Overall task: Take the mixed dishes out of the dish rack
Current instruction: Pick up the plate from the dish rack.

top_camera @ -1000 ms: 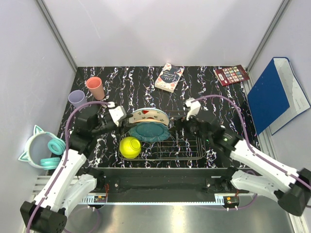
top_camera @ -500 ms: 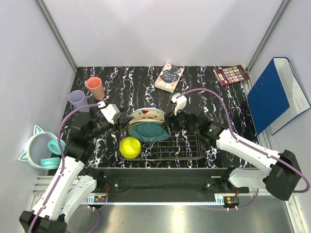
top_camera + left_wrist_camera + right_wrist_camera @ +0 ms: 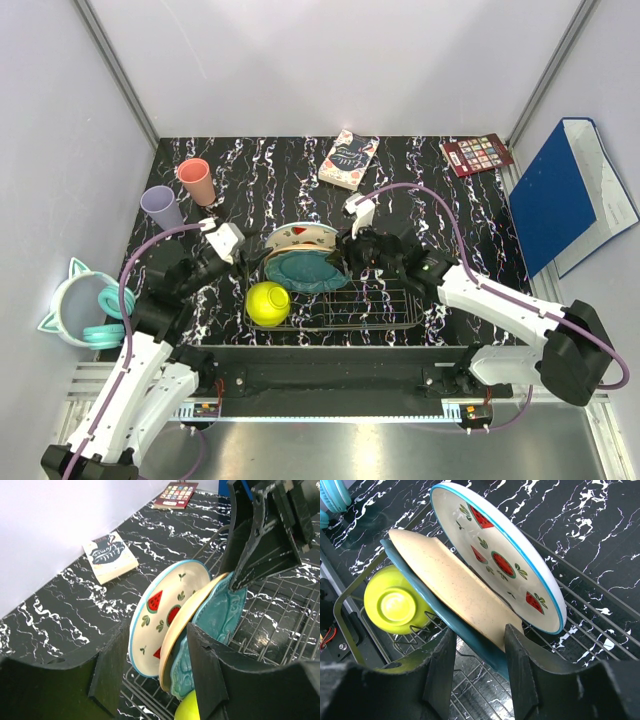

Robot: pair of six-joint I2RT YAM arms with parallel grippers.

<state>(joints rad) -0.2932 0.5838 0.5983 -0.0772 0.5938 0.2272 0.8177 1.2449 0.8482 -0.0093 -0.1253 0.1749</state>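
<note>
The right pincer (image 3: 480, 635) stands astride the rims of the peach plate (image 3: 450, 585) and the teal plate (image 3: 481, 652), jaws half spread; whether they pinch, I cannot tell. Just beyond leans the white plate (image 3: 505, 565) with watermelon slices and a blue rim. All three stand on edge in the dish rack (image 3: 585, 625), next to a yellow-green bowl (image 3: 395, 600) showing its base. The left pincer (image 3: 158, 630) is spread, with the plates just ahead of it.

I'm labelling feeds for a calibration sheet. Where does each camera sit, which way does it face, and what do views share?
Top external: above and behind, looking down at the dish rack; both arms show.
Left wrist: on the left arm, facing rightward across the racked plates; left pincer framing, right pincer beyond.
Right wrist: on the right arm, looking down at plates and yellow-green bowl; its fingers below.
Shared: all show the watermelon plate.
</note>
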